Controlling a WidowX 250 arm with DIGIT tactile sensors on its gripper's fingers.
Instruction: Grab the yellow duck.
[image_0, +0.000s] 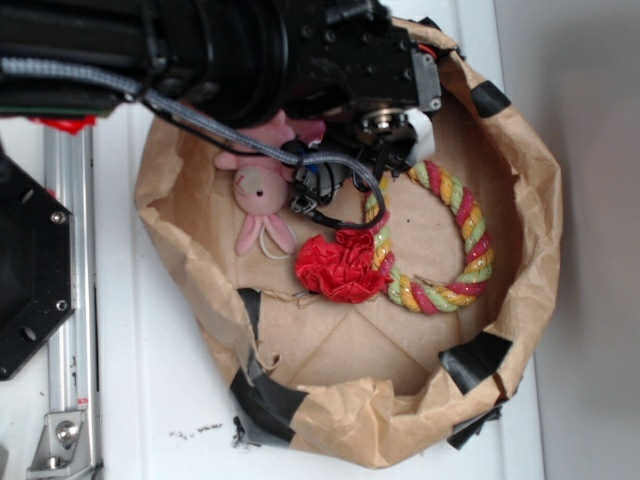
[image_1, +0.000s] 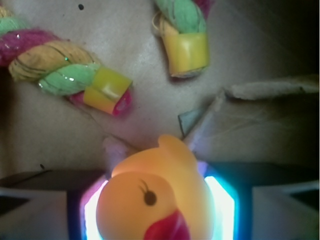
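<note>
A: Any txt, labels, brand names or nos. readable?
B: None. Nothing legible in ext. view or wrist view.
A: Signs, markings?
B: No. Dark specks near the white surface's (image_0: 150, 400) bottom edge are too small & blurry to tell if they're print.

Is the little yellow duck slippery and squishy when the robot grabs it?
Probably a bit slippery: the yellow duck looks smooth and shiny, with round sides that might pop out from between the fingers. It's likely light and hollow, being small. It may roll if dropped, since nothing flat shows on it. Squishiness I can't tell.
</note>
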